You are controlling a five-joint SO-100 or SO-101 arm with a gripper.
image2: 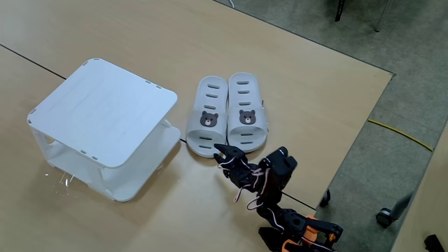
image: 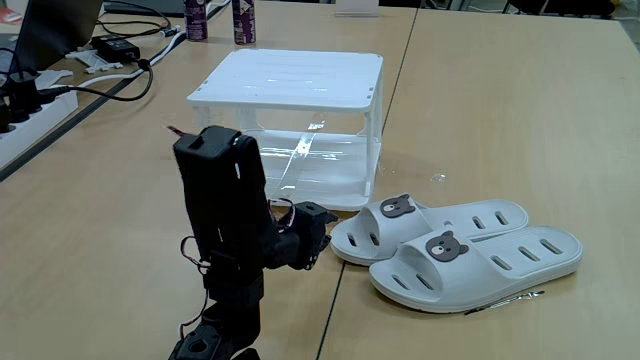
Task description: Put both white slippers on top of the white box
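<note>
Item one: my hand (image2: 222, 155), black, low over the worktop (image: 500, 120); whether its fingers are apart or together I cannot tell. Item two: white slippers (image2: 227, 120), paired side by side flat on the worktop, toe ends just ahead of my hand, apparently untouched. Item three: white box (image2: 105, 112), beyond the hand and beside the slippers, top bare.
</note>
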